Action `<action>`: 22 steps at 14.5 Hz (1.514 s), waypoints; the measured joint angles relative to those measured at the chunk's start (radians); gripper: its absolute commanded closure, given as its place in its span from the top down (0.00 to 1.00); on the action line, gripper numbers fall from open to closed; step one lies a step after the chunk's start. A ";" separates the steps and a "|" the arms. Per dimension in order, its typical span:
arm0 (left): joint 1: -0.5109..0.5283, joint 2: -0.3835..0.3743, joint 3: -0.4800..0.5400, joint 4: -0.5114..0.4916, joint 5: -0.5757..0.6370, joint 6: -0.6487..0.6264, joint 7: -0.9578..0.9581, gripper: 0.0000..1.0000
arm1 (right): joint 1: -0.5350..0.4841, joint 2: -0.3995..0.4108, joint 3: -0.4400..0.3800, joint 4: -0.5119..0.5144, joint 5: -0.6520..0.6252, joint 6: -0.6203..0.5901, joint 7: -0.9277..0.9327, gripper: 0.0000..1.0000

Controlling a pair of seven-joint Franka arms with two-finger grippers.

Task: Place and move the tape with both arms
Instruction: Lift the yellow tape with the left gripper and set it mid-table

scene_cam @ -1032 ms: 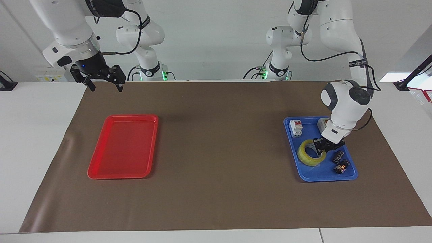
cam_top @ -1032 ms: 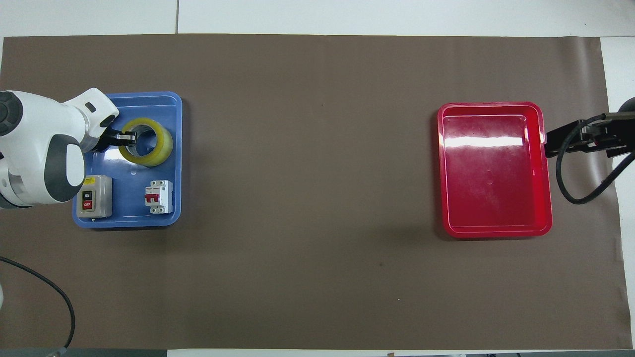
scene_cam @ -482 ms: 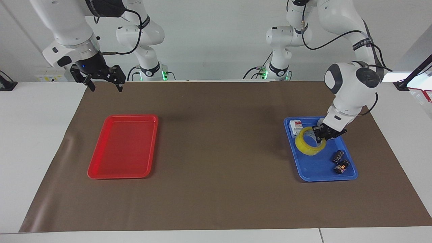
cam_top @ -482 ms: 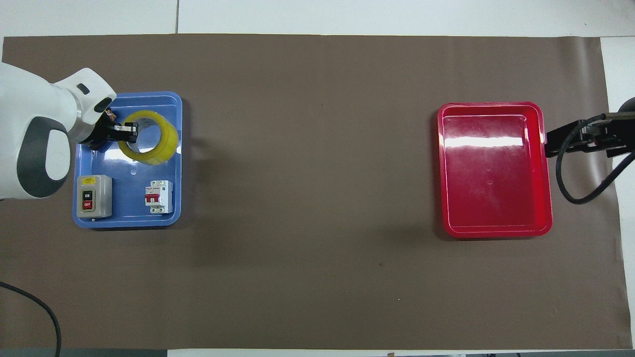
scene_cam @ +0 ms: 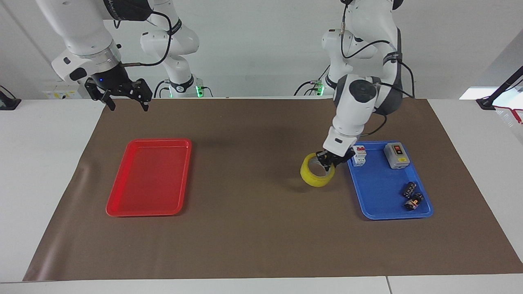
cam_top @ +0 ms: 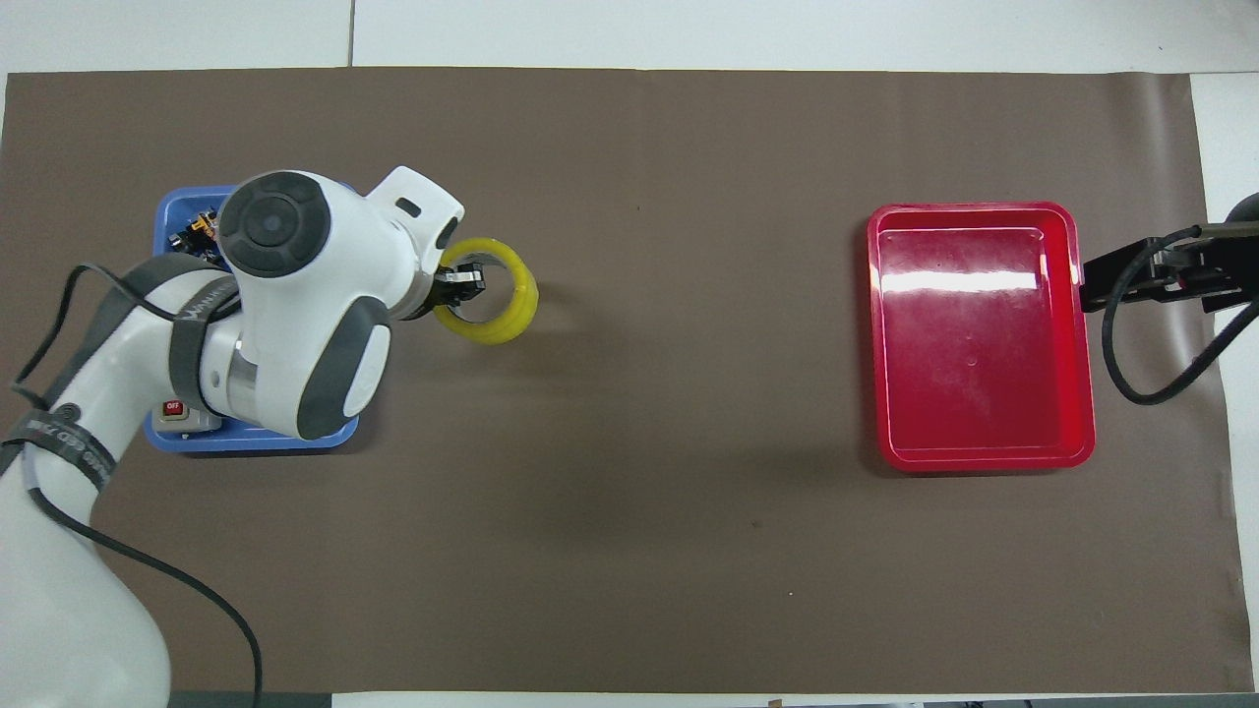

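We observe the left gripper pinching the wall of the tape, one finger inside the ring. The tape hangs over the brown mat, just beside the blue tray, on that tray's side toward the red tray. The right gripper, fingers spread, waits above the mat corner near the red tray.

In the overhead view the left arm covers most of the blue tray and nearly all of the grey switch box. The right claw is cut off at the picture's edge there.
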 measured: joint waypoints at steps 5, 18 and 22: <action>-0.104 0.076 0.000 -0.001 0.126 0.088 -0.219 0.00 | 0.000 0.000 0.000 0.000 0.000 0.000 0.000 1.00; -0.152 0.121 0.003 -0.001 0.133 0.102 -0.242 1.00 | 0.000 0.000 0.000 -0.001 0.000 0.000 0.000 1.00; -0.102 0.044 0.016 0.005 0.134 0.079 -0.226 1.00 | 0.000 0.000 0.000 -0.006 0.013 0.006 0.000 1.00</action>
